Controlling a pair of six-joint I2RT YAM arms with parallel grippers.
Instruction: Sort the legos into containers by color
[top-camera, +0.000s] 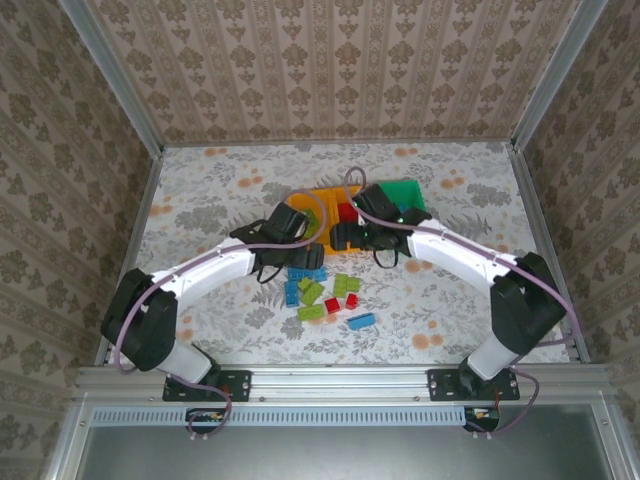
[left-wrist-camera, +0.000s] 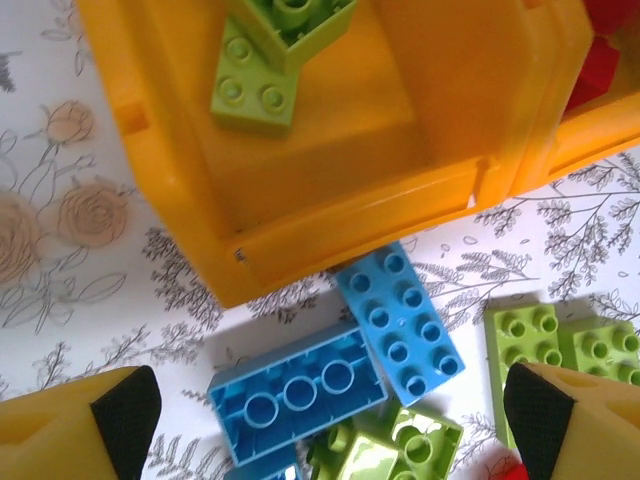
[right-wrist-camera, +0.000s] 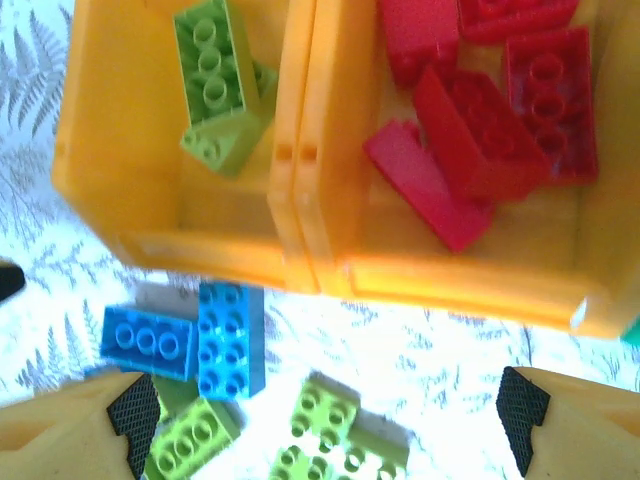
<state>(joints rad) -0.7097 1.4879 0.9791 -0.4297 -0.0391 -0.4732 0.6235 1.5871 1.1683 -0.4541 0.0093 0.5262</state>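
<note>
Left gripper (left-wrist-camera: 335, 425), spread and empty, hovers over blue studded plastic bricks (left-wrist-camera: 400, 320) just beside the orange-yellow plastic bin (left-wrist-camera: 330, 225) of lime pieces (left-wrist-camera: 255, 85). Right gripper (right-wrist-camera: 330, 405), equally spread, hangs over lime green bricks (right-wrist-camera: 315, 430); crowded neighbours could get pinched together.

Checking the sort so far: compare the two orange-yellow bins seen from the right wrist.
The green-brick bin holds only lime green bricks; the red-brick bin holds only red bricks. The green-brick bin has about two, the red-brick bin about five. Both are orange-yellow and open-topped, standing side by side with walls touching.
</note>
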